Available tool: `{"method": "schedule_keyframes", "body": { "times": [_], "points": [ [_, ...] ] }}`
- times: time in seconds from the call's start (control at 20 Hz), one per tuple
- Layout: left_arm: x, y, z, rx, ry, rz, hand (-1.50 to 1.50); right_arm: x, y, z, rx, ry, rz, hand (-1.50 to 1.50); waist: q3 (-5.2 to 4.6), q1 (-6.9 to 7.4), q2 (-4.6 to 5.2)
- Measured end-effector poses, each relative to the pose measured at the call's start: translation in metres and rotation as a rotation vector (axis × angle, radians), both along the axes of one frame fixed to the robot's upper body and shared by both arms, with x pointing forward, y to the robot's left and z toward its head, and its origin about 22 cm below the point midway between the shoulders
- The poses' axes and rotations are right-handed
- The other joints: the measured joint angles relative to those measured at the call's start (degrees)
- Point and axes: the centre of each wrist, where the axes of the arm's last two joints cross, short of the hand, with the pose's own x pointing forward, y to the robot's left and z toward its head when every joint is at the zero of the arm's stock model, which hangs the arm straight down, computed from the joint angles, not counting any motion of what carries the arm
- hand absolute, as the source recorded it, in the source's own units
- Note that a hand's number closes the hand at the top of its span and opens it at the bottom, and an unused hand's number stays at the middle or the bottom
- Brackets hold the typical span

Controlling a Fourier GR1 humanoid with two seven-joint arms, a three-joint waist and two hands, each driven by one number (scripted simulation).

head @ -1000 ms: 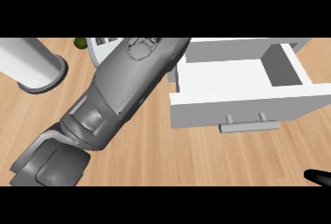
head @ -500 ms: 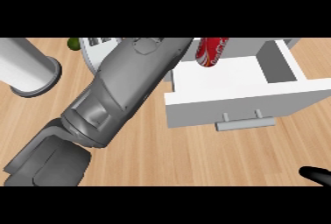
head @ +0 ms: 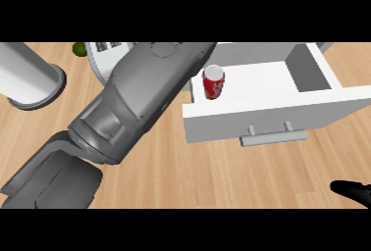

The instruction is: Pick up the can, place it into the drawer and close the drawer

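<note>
The red can (head: 214, 82) stands inside the open white drawer (head: 290, 105), against its left wall, with its silver top showing. My left forearm (head: 130, 108) runs from the lower left up to the view's top edge, right beside the can. Its hand is cut off by that edge and does not show. Only a black tip of my right hand (head: 353, 190) shows, in the lower right corner, far from the drawer. The drawer's grey handle (head: 274, 138) faces me.
A grey cylinder (head: 29, 81) stands on the wooden counter (head: 217, 181) at the upper left. Behind the forearm are a small green object (head: 78, 47) and a white item with dark markings (head: 109, 47).
The drawer was empty a second ago. The can came in at the top edge beside my left arm and now sits lower, inside the drawer. My right hand has crept further into view.
</note>
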Motion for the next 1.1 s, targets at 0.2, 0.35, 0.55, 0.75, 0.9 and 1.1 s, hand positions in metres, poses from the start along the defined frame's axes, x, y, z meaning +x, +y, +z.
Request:
{"method": "schedule_keyframes", "body": {
  "times": [0.2,0.35,0.55,0.75,0.9,1.1],
  "points": [
    [0.000,-0.001,0.002,-0.035,0.003,0.000,-1.50,0.011,0.004,0.003,-0.124,-0.034,0.003,-1.50,-0.01,0.38,0.19],
    [0.000,-0.001,0.004,-0.064,0.007,-0.012,-1.50,0.021,0.009,0.004,-0.218,-0.041,-0.004,-1.50,-0.04,0.98,0.17],
    [-0.001,-0.002,0.006,-0.095,-0.002,-0.012,-1.50,0.039,0.020,0.000,-0.358,-0.052,-0.016,-1.50,-0.04,1.55,0.25],
    [-0.001,-0.002,0.008,-0.098,-0.010,-0.013,-1.50,0.058,0.035,-0.012,-0.486,-0.051,-0.026,-1.50,-0.06,2.65,0.07],
    [0.000,-0.002,0.012,-0.089,-0.021,-0.005,-1.50,0.073,0.044,-0.022,-0.570,-0.044,-0.039,-1.50,-0.08,3.49,-0.18],
    [0.000,-0.002,0.009,-0.065,-0.021,-0.007,-1.50,0.094,0.059,-0.050,-0.675,-0.020,-0.053,-1.50,-0.09,4.73,-0.43]
  ]
}}
